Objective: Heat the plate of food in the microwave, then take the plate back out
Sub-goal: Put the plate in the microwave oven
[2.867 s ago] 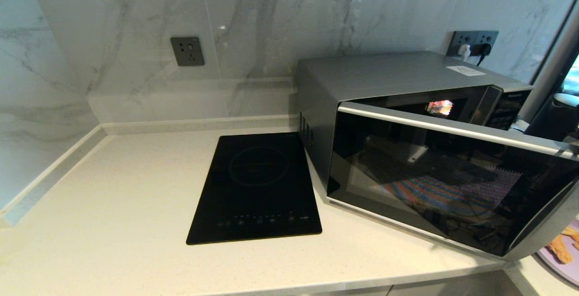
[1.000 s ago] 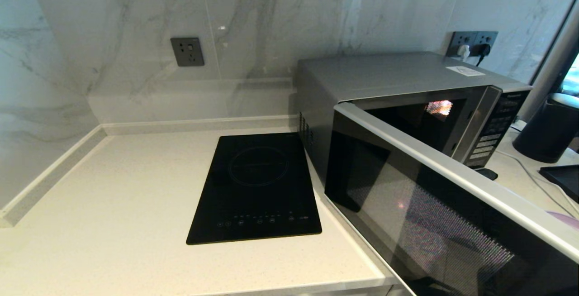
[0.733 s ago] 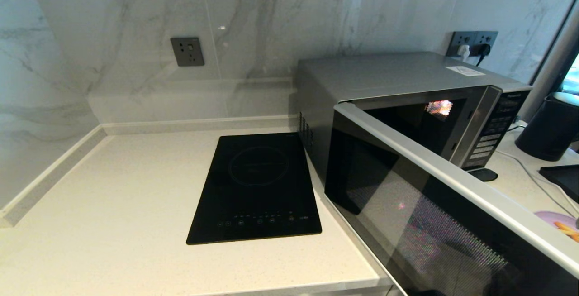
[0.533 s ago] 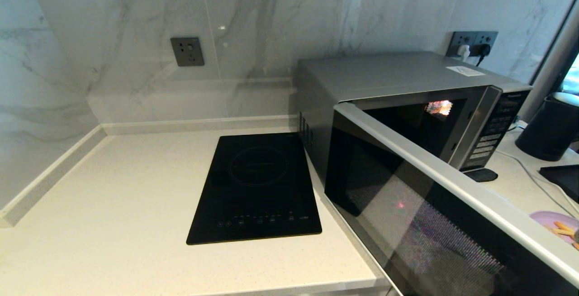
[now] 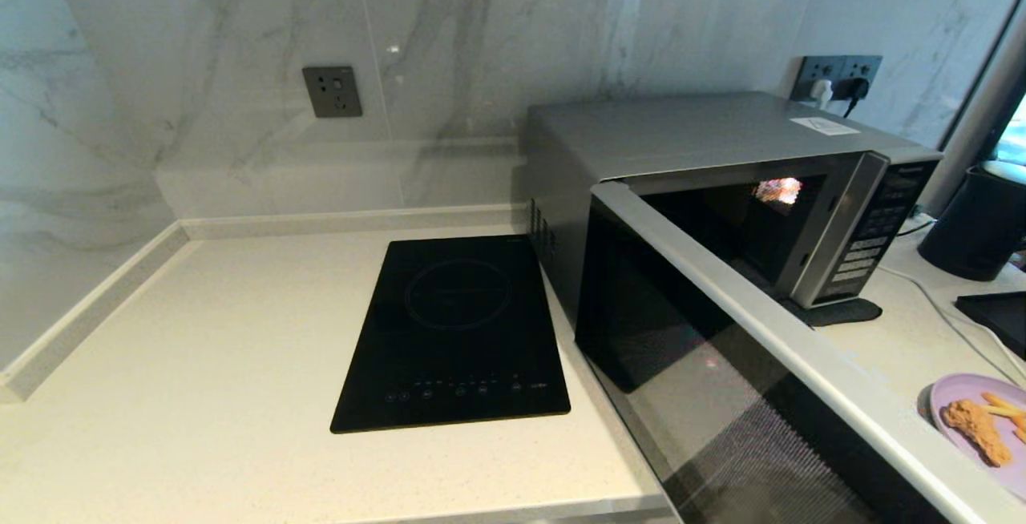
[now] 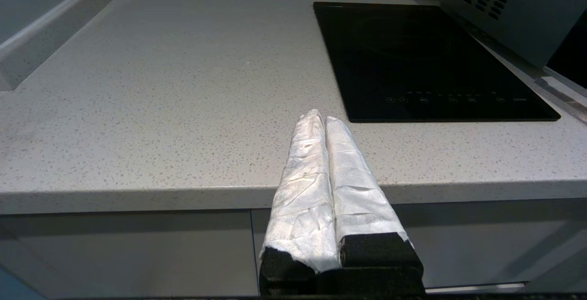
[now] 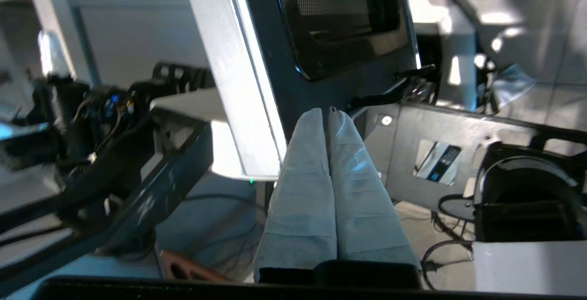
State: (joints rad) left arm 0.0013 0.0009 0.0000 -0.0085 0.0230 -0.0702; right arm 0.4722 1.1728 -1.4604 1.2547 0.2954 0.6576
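Observation:
The silver-grey microwave stands at the right of the counter, its dark glass door swung wide open towards me and the cavity showing. The plate of food, lilac with a fried chunk and fries, lies on the counter right of the door. My right gripper is shut and empty, its fingertips against the door's dark face beside the pale door edge; it is outside the head view. My left gripper hangs shut and empty off the counter's front edge.
A black induction hob lies left of the microwave, with bare counter beyond it. At the far right are a black cylindrical vessel, a cable and a dark flat tray. My own base frame shows beneath the door.
The microwave door has swung further open towards me. The plate of food, partly hidden behind the door a second ago, now shows at the right. The left gripper stays put.

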